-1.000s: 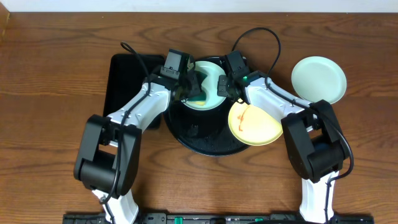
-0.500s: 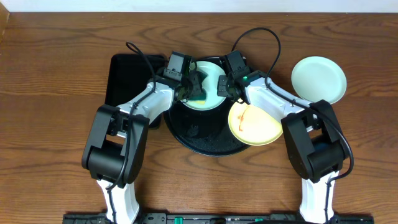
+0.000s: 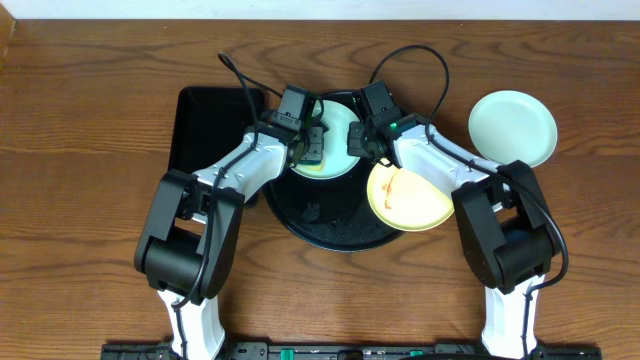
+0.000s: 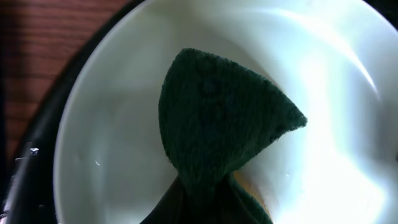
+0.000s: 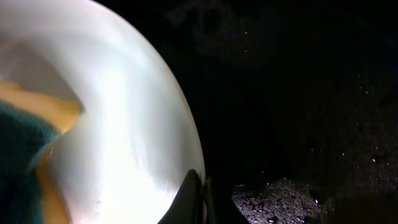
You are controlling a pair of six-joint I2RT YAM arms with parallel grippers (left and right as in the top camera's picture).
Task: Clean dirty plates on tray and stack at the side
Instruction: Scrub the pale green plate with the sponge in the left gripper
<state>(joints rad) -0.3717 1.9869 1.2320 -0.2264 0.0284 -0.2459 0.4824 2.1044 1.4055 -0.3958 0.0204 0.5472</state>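
The brown wooden tabletop carries the round black tray at centre, a rectangular black tray at its upper left, and a mint plate at upper right.

A pale plate fills the left half of the right wrist view, glaring white under the light, its rim sweeping in a curve from the top left down to the bottom centre. At the left edge a sponge lies on the plate, its green scouring face over a yellow layer. The right gripper shows at the bottom centre, its dark jaws pinched together on the plate's rim. Right of the rim is the black tray, flecked with pale specks at the lower right.
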